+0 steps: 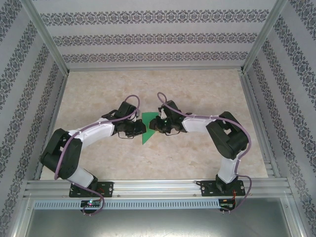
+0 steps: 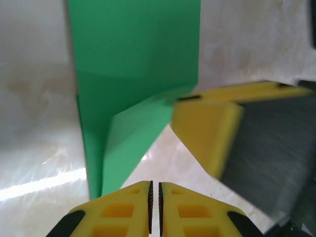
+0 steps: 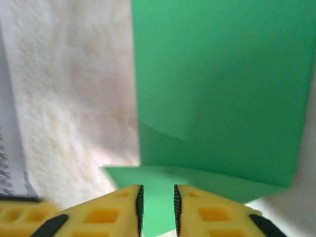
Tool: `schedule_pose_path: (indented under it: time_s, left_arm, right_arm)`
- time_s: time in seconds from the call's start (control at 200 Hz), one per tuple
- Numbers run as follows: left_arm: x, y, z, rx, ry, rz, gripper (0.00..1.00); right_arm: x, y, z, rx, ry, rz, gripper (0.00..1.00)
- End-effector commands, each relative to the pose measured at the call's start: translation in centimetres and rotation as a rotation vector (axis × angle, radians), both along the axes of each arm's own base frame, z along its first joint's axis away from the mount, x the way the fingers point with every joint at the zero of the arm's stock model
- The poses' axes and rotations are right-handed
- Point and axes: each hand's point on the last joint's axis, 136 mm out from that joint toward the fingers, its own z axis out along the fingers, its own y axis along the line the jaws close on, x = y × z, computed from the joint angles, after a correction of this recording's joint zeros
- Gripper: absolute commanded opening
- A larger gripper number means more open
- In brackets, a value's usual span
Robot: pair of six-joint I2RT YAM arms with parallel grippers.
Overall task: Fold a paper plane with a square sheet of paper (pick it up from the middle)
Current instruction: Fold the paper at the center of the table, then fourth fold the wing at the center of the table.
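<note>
though too small overhead, wrist views show left pincer (image 2: 155,207) nearly closed, right pincer (image 3: 158,207) parted over green paper (image 3: 217,89).

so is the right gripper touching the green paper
Cannot tell. The right wrist view shows the paper running between the right gripper's parted jaws, but contact with either one isn't plain.

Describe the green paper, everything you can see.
The square sheet of paper is thin, bright green and plain, folded into a wedge with creases and an overlapping flap. It lies mid-table, narrow tip toward the near edge. The right tool straddles one edge, jaws slightly apart; grip unclear.
</note>
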Motion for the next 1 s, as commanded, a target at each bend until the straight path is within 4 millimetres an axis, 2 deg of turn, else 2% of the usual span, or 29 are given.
schedule_pose_path:
  time_s: [0.0, 0.14, 0.275, 0.44, 0.624, 0.994]
  left_arm:
    - [1.8, -1.2, 0.1, 0.007, -0.035, -0.003, 0.14]
    - [2.1, -1.2, -1.0, 0.030, -0.016, -0.008, 0.11]
    - [1.9, -0.6, -1.5, 0.068, -0.013, -0.005, 0.11]
    - [1.6, 0.2, -3.5, 0.130, 0.025, -0.011, 0.09]
    - [1.4, 1.3, -4.8, 0.197, 0.035, 0.007, 0.08]
    - [1.1, 1.6, -5.2, 0.213, 0.043, -0.001, 0.08]
  right_arm:
    - [1.2, -2.4, 1.5, -0.018, -0.052, -0.112, 0.43]
    - [1.2, -5.1, 0.5, -0.070, -0.029, -0.187, 0.56]
    - [1.2, -6.2, 0.0, -0.071, -0.018, -0.219, 0.61]
    - [1.1, -4.8, 0.0, -0.028, -0.016, -0.179, 0.59]
    - [0.8, -3.0, -0.5, 0.032, 0.014, -0.131, 0.57]
    - [0.5, 0.1, -0.2, 0.128, 0.027, -0.018, 0.48]
